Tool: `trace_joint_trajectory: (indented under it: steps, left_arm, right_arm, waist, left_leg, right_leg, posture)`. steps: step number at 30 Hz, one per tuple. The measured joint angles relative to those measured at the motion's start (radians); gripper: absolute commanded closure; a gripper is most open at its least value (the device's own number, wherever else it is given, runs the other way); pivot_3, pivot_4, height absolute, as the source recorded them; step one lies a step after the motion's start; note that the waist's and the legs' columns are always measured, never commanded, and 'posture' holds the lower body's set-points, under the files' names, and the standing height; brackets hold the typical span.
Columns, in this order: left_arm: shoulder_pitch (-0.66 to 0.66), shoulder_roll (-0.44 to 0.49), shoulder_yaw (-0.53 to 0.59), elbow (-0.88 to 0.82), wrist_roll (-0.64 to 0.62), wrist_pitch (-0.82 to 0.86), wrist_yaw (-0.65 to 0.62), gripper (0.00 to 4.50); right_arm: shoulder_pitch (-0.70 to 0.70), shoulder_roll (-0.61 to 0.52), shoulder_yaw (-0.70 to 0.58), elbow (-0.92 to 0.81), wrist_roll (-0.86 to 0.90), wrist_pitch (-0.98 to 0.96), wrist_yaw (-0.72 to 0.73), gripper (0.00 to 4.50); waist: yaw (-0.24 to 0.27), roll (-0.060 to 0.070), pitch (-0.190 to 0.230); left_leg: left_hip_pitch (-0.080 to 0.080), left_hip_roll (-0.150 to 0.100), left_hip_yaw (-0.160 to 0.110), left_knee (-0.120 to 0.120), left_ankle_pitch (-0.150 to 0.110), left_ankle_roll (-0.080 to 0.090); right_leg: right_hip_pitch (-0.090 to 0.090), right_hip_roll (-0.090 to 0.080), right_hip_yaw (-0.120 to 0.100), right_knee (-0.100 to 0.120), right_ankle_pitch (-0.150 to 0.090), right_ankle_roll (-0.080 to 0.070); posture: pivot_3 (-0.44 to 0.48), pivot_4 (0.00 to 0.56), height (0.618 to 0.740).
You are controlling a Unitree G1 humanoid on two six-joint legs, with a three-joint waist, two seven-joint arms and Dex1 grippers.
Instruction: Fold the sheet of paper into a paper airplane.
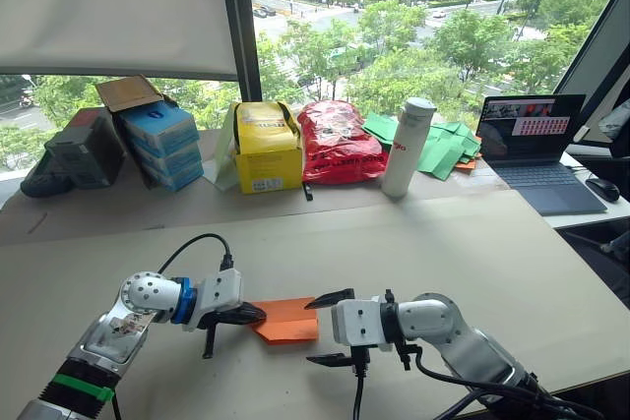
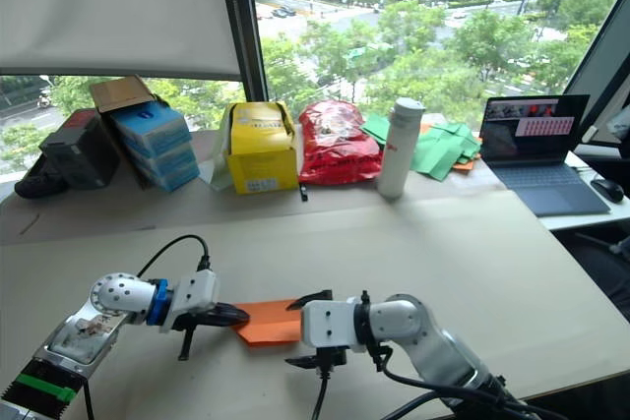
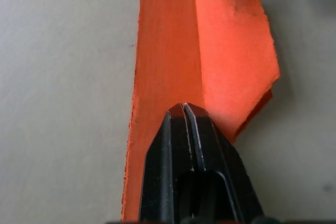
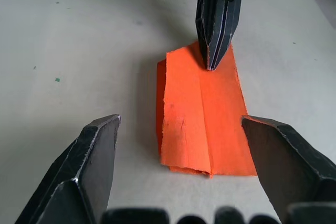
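Several folds done: the paper airplane (image 4: 202,124) is layered, wings unspread. Left gripper (image 1: 258,315) pinches closed pressing its end; right gripper (image 1: 315,331) gapes wide, empty.

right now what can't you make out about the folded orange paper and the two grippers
- Left wrist view: the closed left gripper covers part of the folded bright orange paper; a grip can't be confirmed.
- Head views: the paper's layers are too small to count.
- Right wrist view: the open right gripper's fingers hide the table beside it.

Orange folded sheet of paper (image 1: 286,321) — flat on table.
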Motion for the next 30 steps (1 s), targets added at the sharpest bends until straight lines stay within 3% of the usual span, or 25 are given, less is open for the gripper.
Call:
trace_joint_trajectory:
  steps: [1,4,9,13,23,30]
  left_arm:
    - [0.003,0.002,0.001,-0.001,0.000,-0.005,0.000,4.47]
    - [0.010,0.006,0.004,0.002,0.000,-0.020,0.001,4.50]
    - [0.011,0.007,0.004,0.033,0.000,-0.065,0.003,4.50]
    - [0.008,0.007,0.002,0.063,0.001,-0.093,0.009,4.50]
    - [-0.008,0.005,-0.003,0.131,0.002,-0.177,0.012,4.50]
    - [-0.020,0.004,-0.006,0.157,0.003,-0.202,0.015,4.50]
  right_arm:
    - [-0.004,0.004,0.003,0.014,-0.012,-0.012,-0.004,0.47]
    - [-0.006,0.015,0.007,0.040,-0.028,-0.031,-0.012,1.24]
    - [-0.009,0.033,0.008,0.065,-0.050,-0.043,-0.020,2.98]
    - [-0.015,0.046,0.008,0.078,-0.050,-0.054,-0.023,4.30]
    - [-0.041,0.069,0.002,0.097,-0.043,-0.024,-0.016,4.41]
    - [-0.126,0.125,-0.017,0.165,-0.007,0.161,-0.005,4.41]
  waist:
    - [0.000,0.000,0.000]
    - [0.000,0.000,0.000]
    - [0.000,0.000,0.000]
    - [0.000,0.001,0.000]
    - [0.000,0.001,0.000]
    - [0.000,0.001,0.000]
  left_leg:
    - [0.000,0.000,0.000,0.000,0.000,0.000]
    - [0.000,0.000,0.000,0.000,0.000,0.000]
    - [0.002,0.000,0.000,0.000,0.000,0.000]
    - [0.012,0.000,0.000,-0.002,-0.004,0.007]
    - [0.015,0.000,0.000,-0.002,-0.004,0.006]
    - [0.015,0.000,0.000,-0.002,-0.004,0.006]
  right_leg:
    - [0.000,0.000,0.000,0.000,0.000,0.000]
    - [0.001,0.000,0.000,0.000,0.000,0.000]
    - [0.002,0.000,0.000,0.000,0.000,0.000]
    - [0.011,0.000,0.000,-0.001,0.000,0.000]
    - [0.013,0.000,0.000,-0.001,0.000,0.000]
    - [0.013,0.000,0.000,-0.001,0.000,0.000]
  posture:
    - [0.000,0.150,0.740]
    - [0.000,0.150,0.740]
    - [0.000,0.150,0.740]
    - [0.000,0.150,0.740]
    - [0.000,0.150,0.740]
    - [0.000,0.150,0.740]
